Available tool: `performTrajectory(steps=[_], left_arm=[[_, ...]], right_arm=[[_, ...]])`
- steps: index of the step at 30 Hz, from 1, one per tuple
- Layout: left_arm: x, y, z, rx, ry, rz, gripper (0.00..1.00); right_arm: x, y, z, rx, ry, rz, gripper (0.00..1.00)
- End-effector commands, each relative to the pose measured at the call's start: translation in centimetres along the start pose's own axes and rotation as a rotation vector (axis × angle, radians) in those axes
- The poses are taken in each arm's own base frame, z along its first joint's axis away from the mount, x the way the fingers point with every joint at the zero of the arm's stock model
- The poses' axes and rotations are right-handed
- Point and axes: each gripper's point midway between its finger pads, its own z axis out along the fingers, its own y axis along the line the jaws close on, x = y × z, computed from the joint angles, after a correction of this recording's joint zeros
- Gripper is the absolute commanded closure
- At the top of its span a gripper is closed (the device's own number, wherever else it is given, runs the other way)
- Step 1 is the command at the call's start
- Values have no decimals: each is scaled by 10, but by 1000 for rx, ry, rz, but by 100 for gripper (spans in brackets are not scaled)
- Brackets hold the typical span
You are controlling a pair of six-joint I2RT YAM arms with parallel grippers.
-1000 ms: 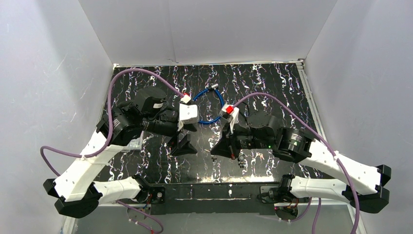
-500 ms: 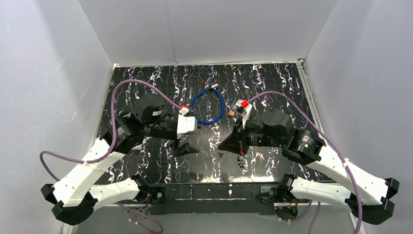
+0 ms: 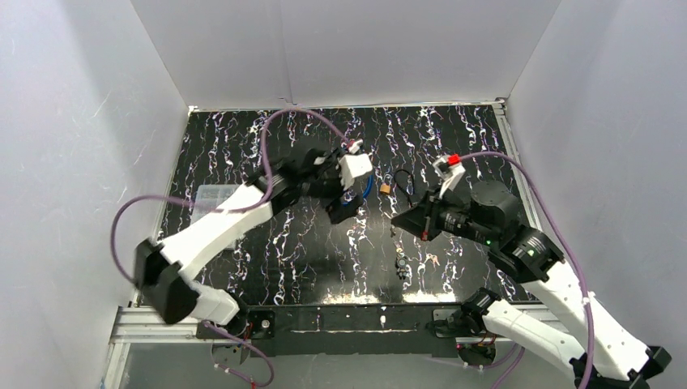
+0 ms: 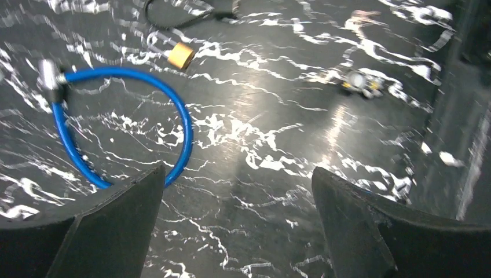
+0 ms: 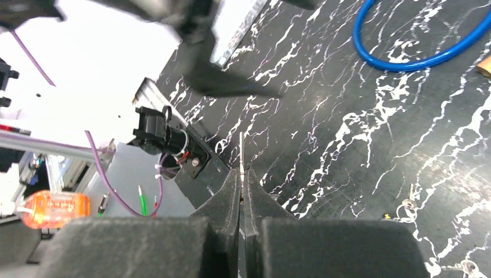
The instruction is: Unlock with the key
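Observation:
A blue cable lock point(image 4: 184, 124) with a silver barrel end point(image 4: 48, 72) lies looped on the black marbled table. My left gripper point(image 4: 237, 174) hovers over it, open and empty, hiding most of the blue cable lock point(image 3: 369, 186) from above. A small brass padlock point(image 4: 181, 55) beside a black cord sits just beyond it, with the brass padlock point(image 3: 386, 189) between the two arms. My right gripper point(image 5: 242, 174) is shut on the key point(image 5: 241, 152), whose thin blade sticks out past the fingertips. From above, the right gripper point(image 3: 396, 219) hangs right of the left gripper point(image 3: 345, 203).
Loose keys point(image 3: 401, 263) lie on the table near the front, with more keys point(image 5: 407, 205) in the right wrist view. A clear plastic box point(image 3: 212, 197) sits at the left. White walls enclose the table on three sides.
The left arm has swung from the near left to the middle, over the blue cable lock, and its jaws have opened wider. The right arm has drawn back to the right, still shut on the key.

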Motion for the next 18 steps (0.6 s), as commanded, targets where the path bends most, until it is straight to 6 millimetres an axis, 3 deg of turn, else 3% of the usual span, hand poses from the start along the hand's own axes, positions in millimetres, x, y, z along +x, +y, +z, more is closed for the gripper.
performTrajectory(steps=[1, 12, 18], left_arm=[[18, 51, 32, -65, 92, -280, 2], [76, 79, 104, -36, 292, -291, 2], [107, 71, 124, 22, 391, -350, 10]], right_arm=[[-12, -5, -19, 46, -85, 23, 99], [-17, -12, -34, 98, -146, 42, 99], [-24, -15, -41, 133, -171, 32, 99]])
